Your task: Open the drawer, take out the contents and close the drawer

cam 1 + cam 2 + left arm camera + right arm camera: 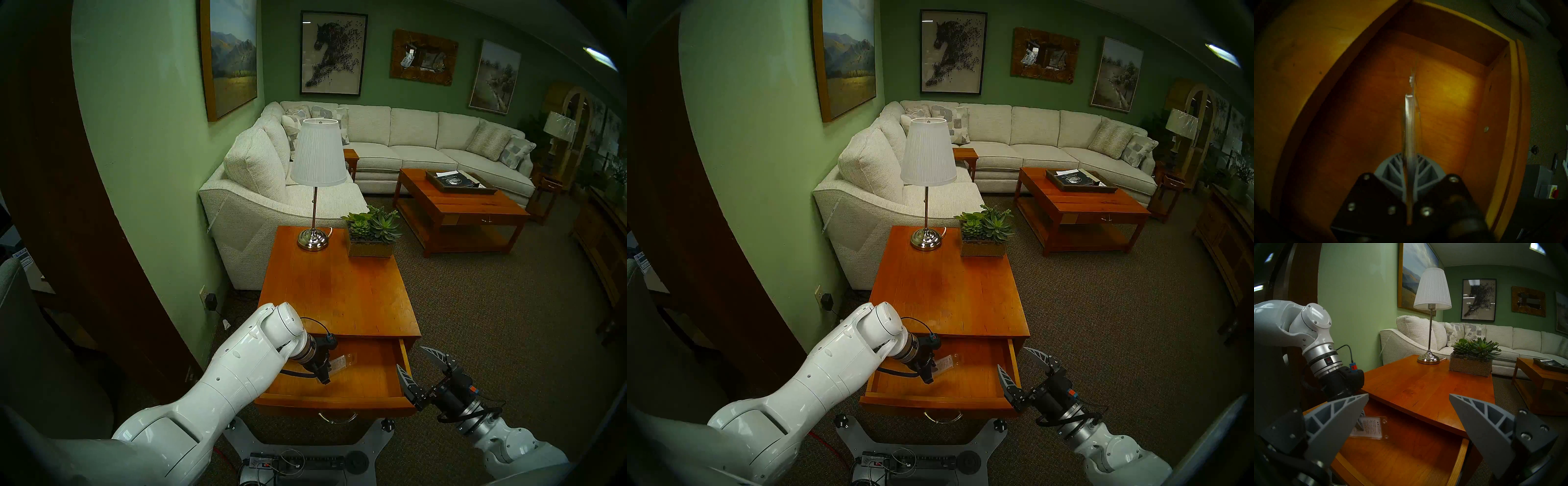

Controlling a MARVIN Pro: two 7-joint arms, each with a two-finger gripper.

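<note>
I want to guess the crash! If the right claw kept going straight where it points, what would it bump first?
Probably nothing soon. The open right gripper points over the open drawer and low across the side table. The plant box sits roughly ahead, though depth is unclear.

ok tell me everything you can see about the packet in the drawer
The packet is small, flat, rectangular and clear plastic, with a white printed label showing through it. The left gripper has its jaws shut on one end, so in the left wrist view it shows edge-on as a thin strip. It sits over the open drawer, near its middle; whether it touches the floor is unclear.
</note>
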